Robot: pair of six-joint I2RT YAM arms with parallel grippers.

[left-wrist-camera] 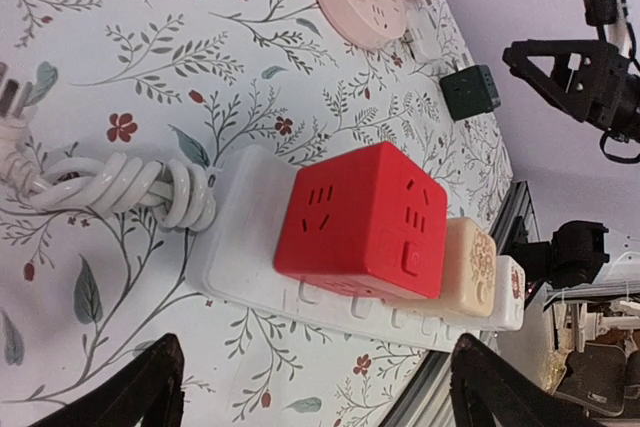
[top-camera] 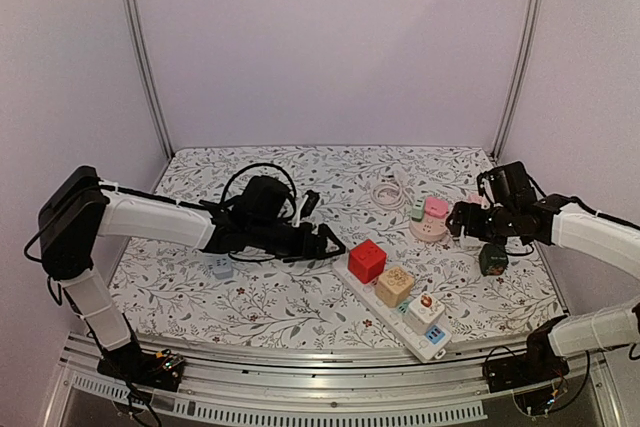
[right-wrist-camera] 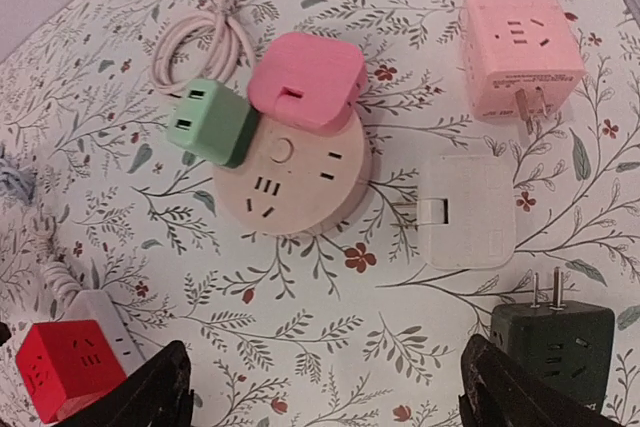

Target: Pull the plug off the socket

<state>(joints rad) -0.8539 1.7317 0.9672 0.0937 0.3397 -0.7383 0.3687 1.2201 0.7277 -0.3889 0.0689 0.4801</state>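
Soft even pinkish light; faint shadows; overhead view grainy, wrist views sharp.

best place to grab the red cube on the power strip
Come from above and pinch the red cube across the width of the white power strip, on its two free faces: it stands upright there, and the cream cube crowds one end.

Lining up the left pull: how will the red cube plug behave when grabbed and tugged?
Probably rigid: the red cube looks like hard plastic with flat faces, good for gripping, though glossy, maybe slippery. Nothing visibly holds the white strip down, so it likely lifts along.
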